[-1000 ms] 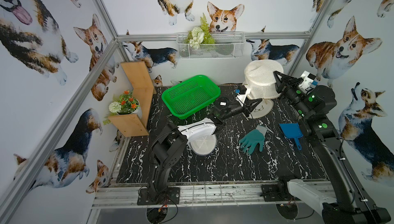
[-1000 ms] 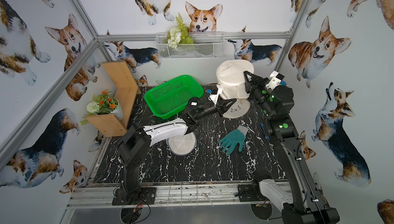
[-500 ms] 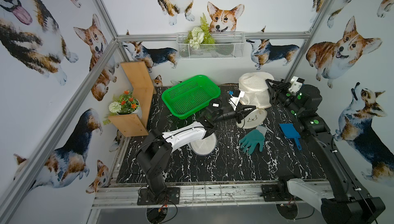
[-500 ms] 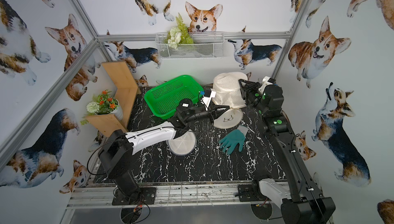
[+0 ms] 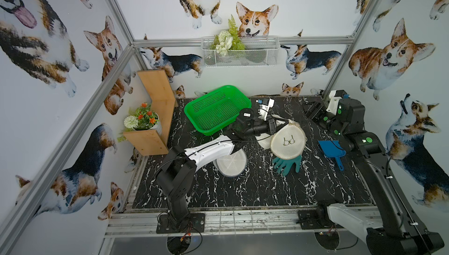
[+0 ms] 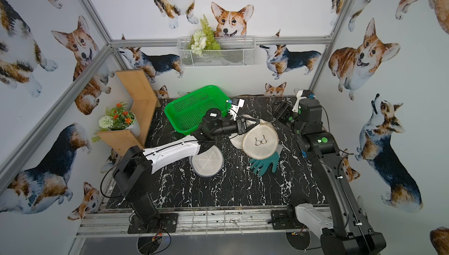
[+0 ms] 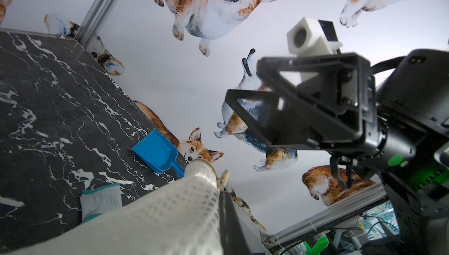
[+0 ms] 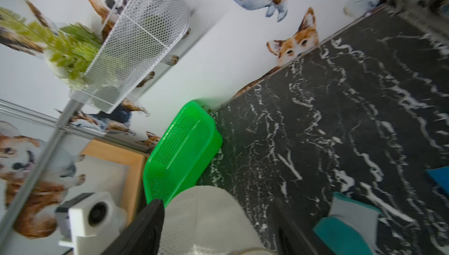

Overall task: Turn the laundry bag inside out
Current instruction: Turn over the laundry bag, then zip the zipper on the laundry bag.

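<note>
The laundry bag (image 5: 288, 142) (image 6: 260, 142) is white mesh with a round end panel bearing a small bra sign. It hangs slumped above the black marble table (image 5: 255, 188), the panel tilted up. My left gripper (image 5: 277, 123) (image 6: 245, 126) is shut on the bag's upper left rim. The left wrist view shows the mesh (image 7: 170, 217) pressed against a dark finger (image 7: 230, 222). My right gripper (image 5: 308, 110) (image 6: 279, 111) (image 7: 243, 80) hangs open just right of the bag, apart from it. In the right wrist view (image 8: 217, 202) the bag (image 8: 206, 219) shows beyond the spread fingers.
A second round mesh disc (image 5: 232, 165) lies under my left forearm. A teal glove (image 5: 288, 165) lies on the table below the bag. A blue scoop (image 5: 331, 149) sits at the right. A green basket (image 5: 216, 110) stands behind the left arm, and a wooden shelf with a flower pot (image 5: 150, 125) at the left.
The right gripper opened, let go of the bag and moved down. The bag, earlier held up as a cylinder, now hangs slumped from the left gripper. The left gripper came down leftward, still holding it.
</note>
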Controlling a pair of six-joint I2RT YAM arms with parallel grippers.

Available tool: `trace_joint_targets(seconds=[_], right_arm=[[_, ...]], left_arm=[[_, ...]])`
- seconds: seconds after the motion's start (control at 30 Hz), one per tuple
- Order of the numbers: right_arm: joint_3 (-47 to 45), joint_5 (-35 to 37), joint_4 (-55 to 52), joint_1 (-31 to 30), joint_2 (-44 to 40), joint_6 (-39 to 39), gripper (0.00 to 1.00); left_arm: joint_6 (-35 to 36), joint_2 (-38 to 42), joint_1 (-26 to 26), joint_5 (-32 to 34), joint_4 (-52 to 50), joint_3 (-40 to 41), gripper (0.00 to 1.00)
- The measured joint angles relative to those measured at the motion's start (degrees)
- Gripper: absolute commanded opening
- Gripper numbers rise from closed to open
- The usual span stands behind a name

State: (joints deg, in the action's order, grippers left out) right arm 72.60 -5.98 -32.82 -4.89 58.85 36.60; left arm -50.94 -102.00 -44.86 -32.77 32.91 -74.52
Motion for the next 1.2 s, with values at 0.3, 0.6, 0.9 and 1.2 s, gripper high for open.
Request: trace_joint_targets(seconds=[0.3, 0.6, 0.9, 1.2], right_arm=[[2.36, -13.77, -9.14, 0.02, 0.48, -13.16, 0.48], [2.69, -22.58, -11.10, 0.02, 1.16, -13.55, 0.51], [2.49, -25.40, -9.20, 0.02, 1.84, -12.55, 0.37], [3.26, -22.84, -8.09, 0.02, 2.69, -12.50, 0.31]], left_arm=[[-6.49, 1.03, 0.09, 2.93, -1.07, -0.98, 0.00], [-9.42, 3.34, 0.39, 4.11, -0.72, -0.66, 0.00], [-11.32, 3.37, 0.48, 3.98, 0.17, -0.13, 0.00], [-11.96, 2.10, 0.48, 2.67, 0.98, -1.49, 0.00]])
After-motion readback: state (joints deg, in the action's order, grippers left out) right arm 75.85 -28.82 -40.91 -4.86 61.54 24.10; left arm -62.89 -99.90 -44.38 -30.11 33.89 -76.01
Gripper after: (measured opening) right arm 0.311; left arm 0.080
